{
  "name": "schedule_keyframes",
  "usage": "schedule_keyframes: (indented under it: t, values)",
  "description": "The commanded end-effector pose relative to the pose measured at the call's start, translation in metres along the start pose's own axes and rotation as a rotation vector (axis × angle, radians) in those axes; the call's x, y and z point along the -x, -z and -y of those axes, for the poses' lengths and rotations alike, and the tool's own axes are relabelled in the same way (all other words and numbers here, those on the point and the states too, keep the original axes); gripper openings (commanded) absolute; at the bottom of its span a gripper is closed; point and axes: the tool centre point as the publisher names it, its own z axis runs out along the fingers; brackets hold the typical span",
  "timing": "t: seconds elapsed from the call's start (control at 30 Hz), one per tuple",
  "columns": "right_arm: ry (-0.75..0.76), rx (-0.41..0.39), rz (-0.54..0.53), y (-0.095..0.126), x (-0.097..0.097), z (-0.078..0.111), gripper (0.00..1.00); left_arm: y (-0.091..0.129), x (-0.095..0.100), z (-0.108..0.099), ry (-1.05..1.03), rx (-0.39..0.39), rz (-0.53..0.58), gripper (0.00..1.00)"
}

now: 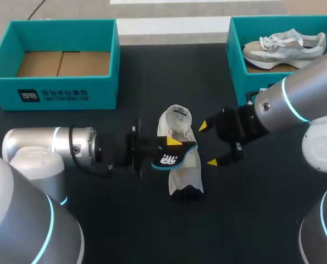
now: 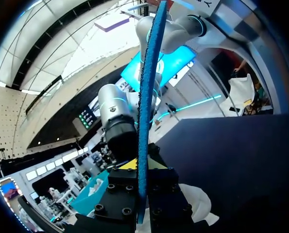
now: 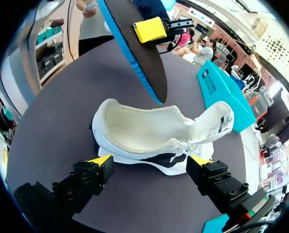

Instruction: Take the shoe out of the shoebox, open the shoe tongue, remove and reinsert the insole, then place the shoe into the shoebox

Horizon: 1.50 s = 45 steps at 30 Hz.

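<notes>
Inside right shoebox a beige sneaker, left claw clamping insole, right claw spread wide.

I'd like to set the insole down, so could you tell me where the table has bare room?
Bare table lies between the left box and right box, and along the near edge in front of the shoe. The middle is crowded: the left gripper holds the insole over the shoe, the open right gripper beside it.
</notes>
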Motion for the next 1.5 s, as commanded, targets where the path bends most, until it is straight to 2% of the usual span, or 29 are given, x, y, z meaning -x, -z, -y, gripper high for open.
schedule_keyframes:
  t: [0.03, 0.07, 0.73, 0.9, 1.23, 1.5]
  values:
    - [-0.004, -0.021, -0.011, -0.019, 0.001, -0.002, 1.00, -0.003, -0.001, -0.001, 0.006, -0.002, -0.003, 0.00]
    - [-0.013, -0.042, -0.016, -0.019, 0.001, -0.002, 1.00, -0.003, -0.001, -0.001, 0.007, -0.004, -0.005, 0.00]
    - [-0.013, -0.042, -0.016, -0.019, 0.001, -0.002, 1.00, -0.005, -0.006, -0.009, 0.013, -0.040, -0.003, 0.00]
    - [-0.057, -0.069, -0.062, -0.017, -0.002, -0.006, 1.00, -0.005, -0.007, -0.011, 0.019, -0.044, 0.001, 0.00]
    - [-0.088, -0.080, -0.042, -0.017, -0.001, -0.008, 1.00, -0.008, -0.008, -0.014, 0.023, -0.056, -0.005, 0.00]
    - [-0.088, -0.080, -0.042, -0.017, -0.001, -0.008, 1.00, -0.013, -0.017, -0.025, 0.026, -0.052, 0.003, 0.00]
